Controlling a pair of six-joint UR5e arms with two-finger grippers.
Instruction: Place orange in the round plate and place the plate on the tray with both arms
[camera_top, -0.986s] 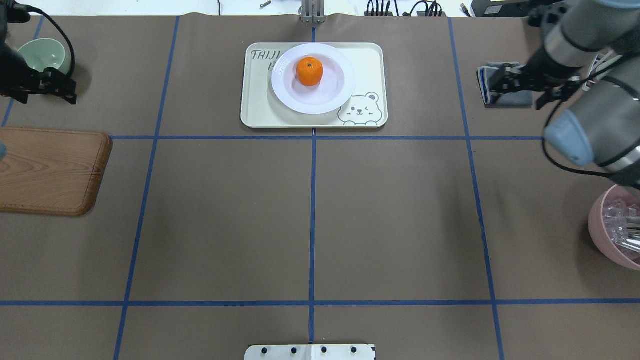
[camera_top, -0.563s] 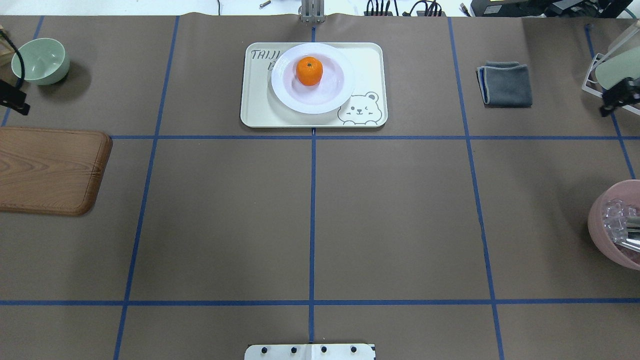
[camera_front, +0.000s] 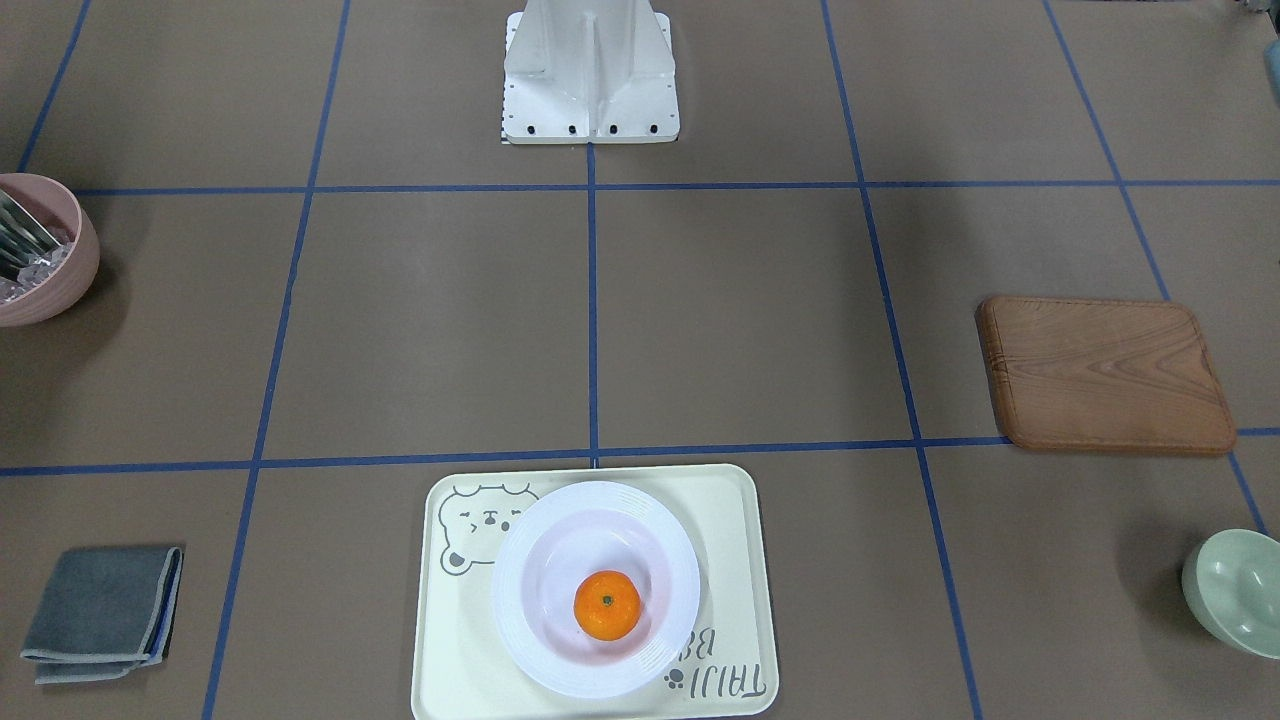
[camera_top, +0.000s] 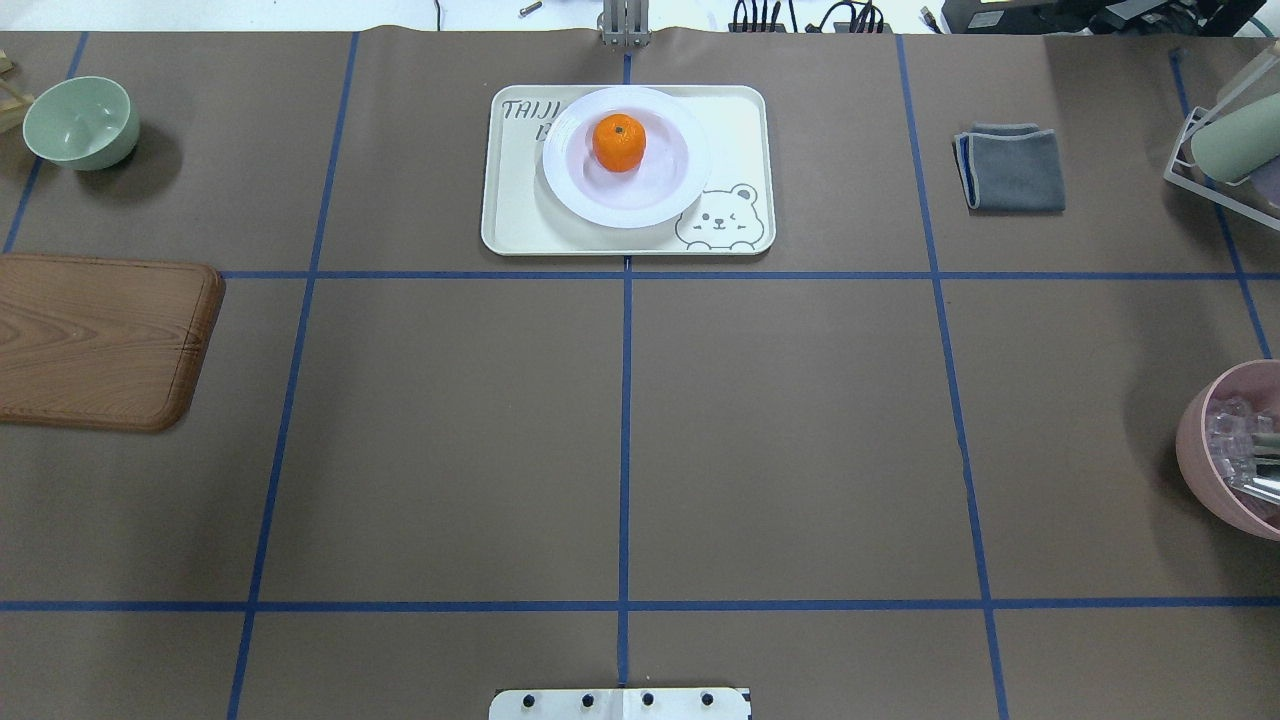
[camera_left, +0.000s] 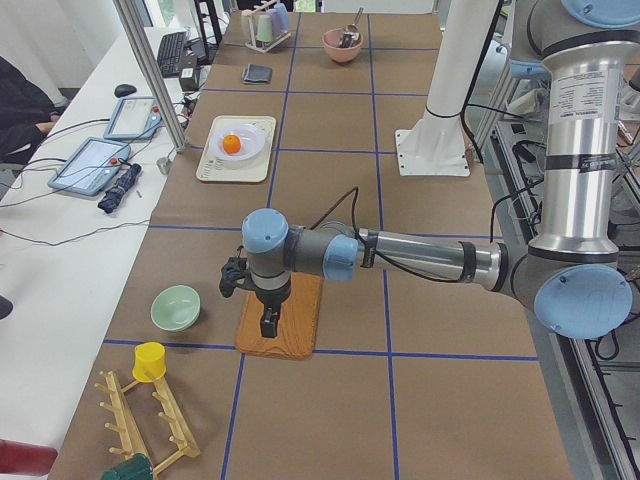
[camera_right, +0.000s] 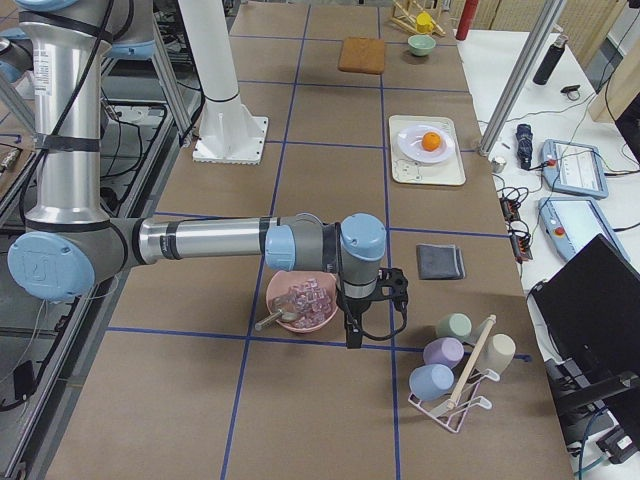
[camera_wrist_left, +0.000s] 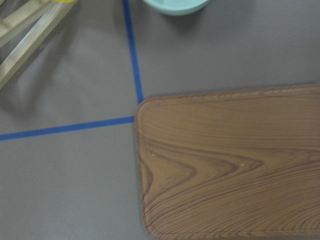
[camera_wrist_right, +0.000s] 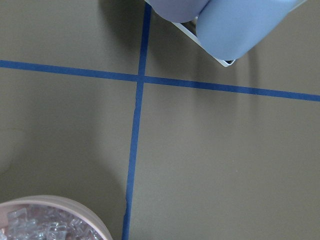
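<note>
The orange (camera_top: 619, 142) is sitting stem-up in the round plate (camera_top: 627, 210) on the tray (camera_top: 745, 130), top centre of the overhead frame. The tray's long axis is running left-right, and a grey cloth (camera_top: 1012, 168) is lying to its right. In the side views the left gripper (camera_left: 270, 325) is hanging over the wooden board (camera_left: 297, 318). The right gripper (camera_right: 350, 335) is seemingly hanging just beside the pink bowl (camera_right: 305, 327). Both claws are spread wide open.

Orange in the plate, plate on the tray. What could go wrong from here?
1. The left hand hangs well above the brown wooden board, beside the pale green bowl; a careless swing could knock either.
2. The right hand hangs close to the pink bowl of clear pieces and the pastel cups on a wire rack; it might clip them.
</note>
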